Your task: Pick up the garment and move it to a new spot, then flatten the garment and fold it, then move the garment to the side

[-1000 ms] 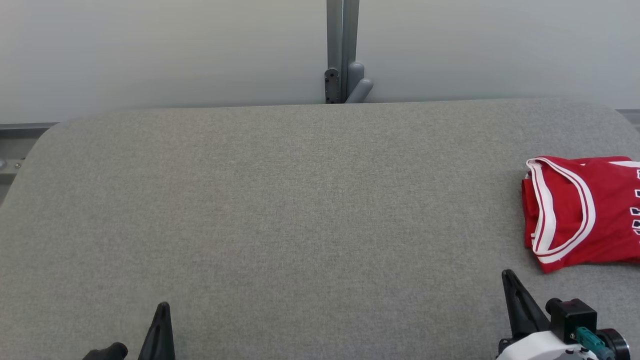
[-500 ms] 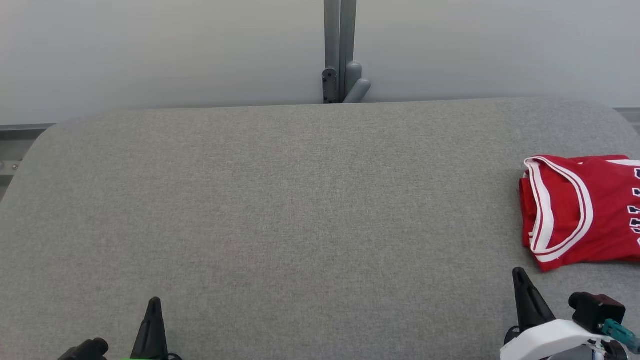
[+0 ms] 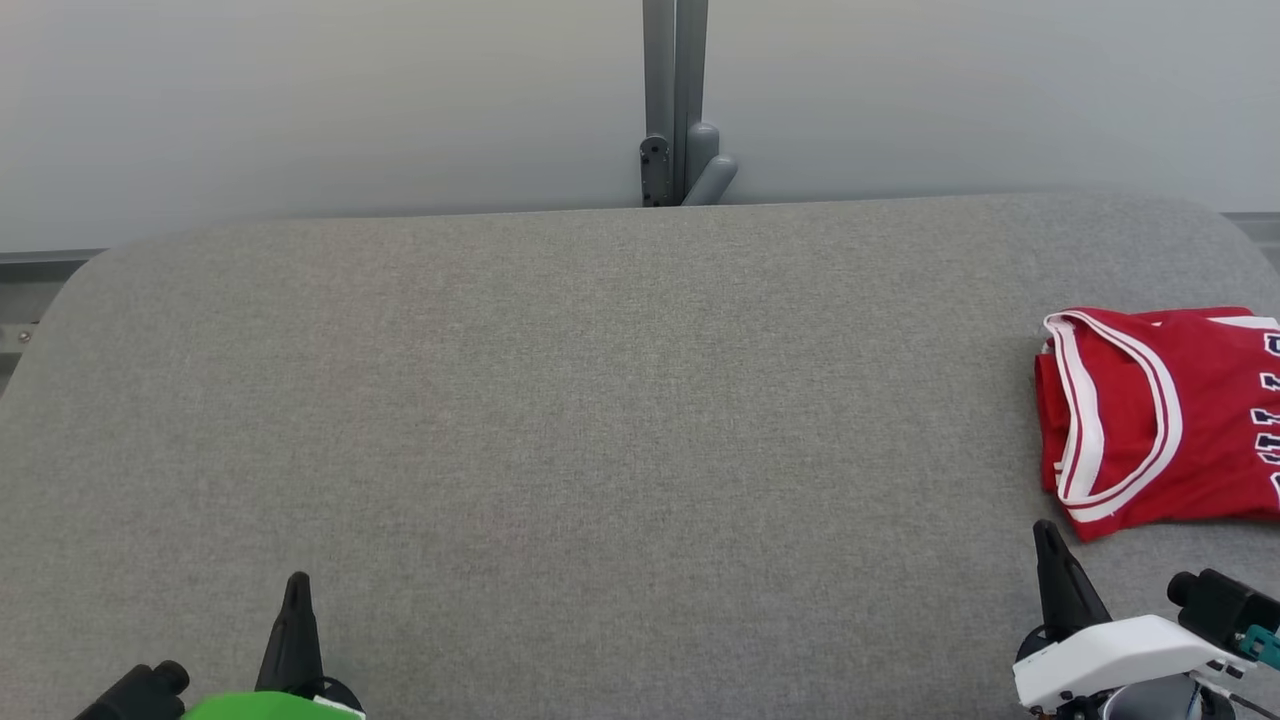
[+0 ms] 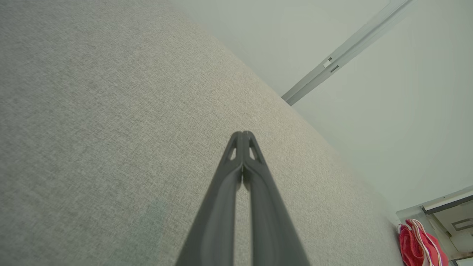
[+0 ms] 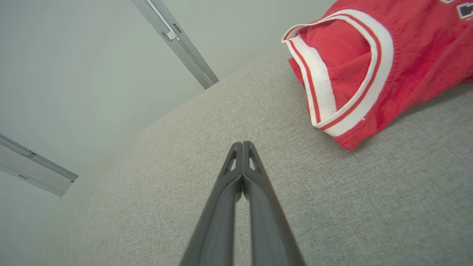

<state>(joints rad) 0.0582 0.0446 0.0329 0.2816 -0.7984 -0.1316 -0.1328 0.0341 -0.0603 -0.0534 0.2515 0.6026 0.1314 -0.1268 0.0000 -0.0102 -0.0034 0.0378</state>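
The red garment (image 3: 1150, 420) lies folded at the frame's right edge on the desk (image 3: 600, 400), so the task looks finished. The left gripper (image 3: 296, 605) and right gripper (image 3: 1050, 555), in the lower corners, have their fingers together and hold nothing.

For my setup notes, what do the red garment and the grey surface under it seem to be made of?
Red garment: probably a thin synthetic sports knit, slightly sheeny, judging by its fine pitted texture; its white-and-red trim looks ribbed. Grey surface: woven upholstery-type cloth, matte, with a speckled visible weave; what lies beneath is hidden.
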